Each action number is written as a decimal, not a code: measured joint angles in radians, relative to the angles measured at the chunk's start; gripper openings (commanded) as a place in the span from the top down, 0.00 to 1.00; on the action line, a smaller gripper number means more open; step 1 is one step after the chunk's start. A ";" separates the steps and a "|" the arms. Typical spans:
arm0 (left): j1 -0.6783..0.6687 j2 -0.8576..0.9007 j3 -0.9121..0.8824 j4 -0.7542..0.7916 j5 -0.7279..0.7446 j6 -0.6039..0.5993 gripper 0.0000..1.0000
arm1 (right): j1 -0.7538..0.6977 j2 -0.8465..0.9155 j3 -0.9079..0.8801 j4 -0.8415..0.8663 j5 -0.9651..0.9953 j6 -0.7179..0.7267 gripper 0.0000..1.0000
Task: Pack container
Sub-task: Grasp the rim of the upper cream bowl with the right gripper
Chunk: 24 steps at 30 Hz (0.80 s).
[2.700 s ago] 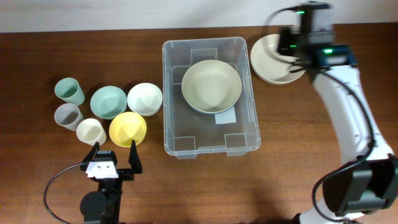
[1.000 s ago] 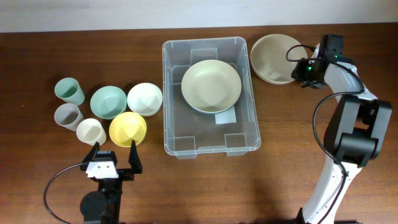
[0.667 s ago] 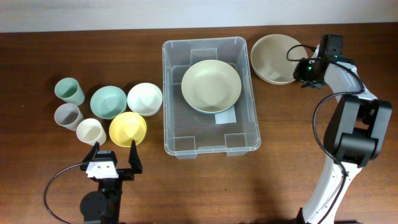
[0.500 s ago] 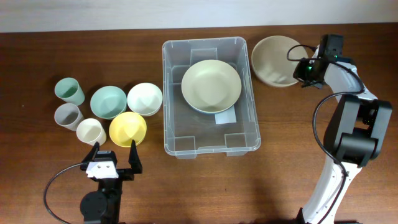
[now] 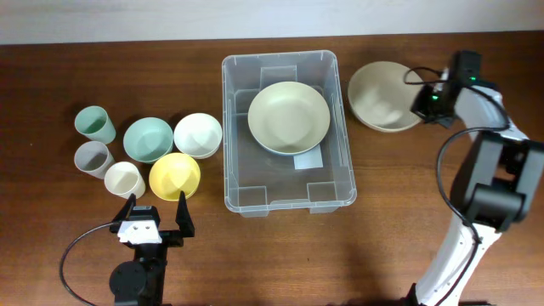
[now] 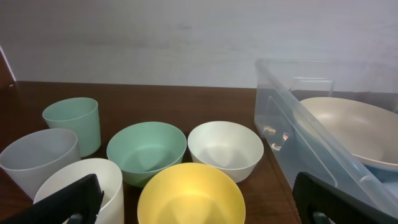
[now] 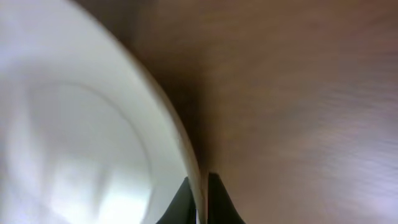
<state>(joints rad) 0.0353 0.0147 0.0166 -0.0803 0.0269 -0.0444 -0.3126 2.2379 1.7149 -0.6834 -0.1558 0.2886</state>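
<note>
The clear plastic container [image 5: 230, 144] stands mid-table with a pale green bowl [image 5: 288, 116] inside it; in the left wrist view its wall [image 6: 280, 118] is at the right. To the right of the container, my right gripper [image 5: 422, 104] is shut on the right rim of a beige bowl [image 5: 382, 98]. The right wrist view shows both fingers pinching that rim [image 7: 200, 202], with the bowl's inside [image 7: 81, 143] at the left. My left gripper [image 5: 156, 211] stands open near the front edge, just in front of a yellow bowl [image 5: 174, 176], holding nothing.
Left of the container are a white bowl [image 5: 197, 134], a teal bowl [image 5: 148, 139], a teal cup [image 5: 93, 125], a grey cup [image 5: 92, 158] and a cream cup [image 5: 124, 179]. Bare wood lies in front of the container.
My right gripper has shut on the beige bowl's rim and shifted slightly right, taking the bowl with it. The left arm has not moved.
</note>
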 measured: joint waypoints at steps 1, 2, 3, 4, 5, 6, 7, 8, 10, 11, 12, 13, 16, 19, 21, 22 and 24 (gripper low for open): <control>0.000 0.000 0.000 0.000 0.000 0.000 0.00 | -0.024 -0.017 0.000 -0.015 0.000 -0.001 0.96; 0.000 0.000 0.000 0.000 0.000 0.000 0.00 | -0.045 -0.035 0.000 -0.029 0.001 -0.002 0.96; 0.000 0.000 0.000 0.000 0.000 0.000 0.00 | -0.068 -0.058 0.000 -0.045 0.003 -0.005 0.96; 0.000 0.000 0.000 0.000 0.000 0.000 0.00 | -0.093 -0.092 0.000 -0.066 0.006 -0.011 0.96; 0.000 0.000 0.000 0.000 0.000 0.000 0.00 | -0.106 -0.110 0.000 -0.071 0.008 -0.014 0.96; 0.000 0.000 0.000 0.000 0.000 0.000 0.00 | -0.124 -0.139 0.000 -0.083 0.010 -0.021 0.96; 0.000 0.000 0.000 0.000 0.000 0.000 0.00 | -0.137 -0.168 0.000 -0.097 0.014 -0.026 0.96; 0.000 0.000 0.000 0.000 0.000 0.000 0.00 | -0.148 -0.199 0.000 -0.112 0.016 -0.031 0.96; 0.000 0.000 0.000 0.000 0.000 0.000 0.00 | -0.156 -0.240 0.000 -0.129 0.019 -0.035 0.96; 0.000 0.000 0.000 0.000 0.000 0.000 0.00 | -0.156 -0.254 0.001 -0.137 0.019 -0.039 0.96; 0.000 0.000 0.000 0.000 0.000 0.000 0.00 | -0.156 -0.260 0.002 -0.140 0.019 -0.044 0.78; 0.000 0.000 0.000 0.000 0.000 0.000 0.00 | -0.156 -0.261 0.002 -0.141 0.019 -0.045 0.59; 0.000 0.000 0.000 0.000 0.000 0.000 0.00 | -0.156 -0.250 -0.007 -0.143 0.018 -0.069 0.29; 0.000 0.000 0.000 0.000 0.000 0.000 0.00 | -0.156 -0.232 -0.019 -0.129 0.004 -0.104 0.22; 0.000 0.000 0.000 0.000 0.000 0.000 0.00 | -0.154 -0.214 -0.033 -0.100 -0.011 -0.125 0.22; 0.000 0.000 0.000 0.000 0.000 0.000 0.00 | -0.153 -0.204 -0.041 -0.089 -0.020 -0.134 0.22; 0.000 0.000 0.000 0.000 0.000 0.000 0.00 | -0.149 -0.186 -0.069 -0.045 -0.042 -0.163 0.22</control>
<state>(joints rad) 0.0353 0.0147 0.0166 -0.0803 0.0269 -0.0444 -0.4614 2.0518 1.6459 -0.7280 -0.1974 0.1257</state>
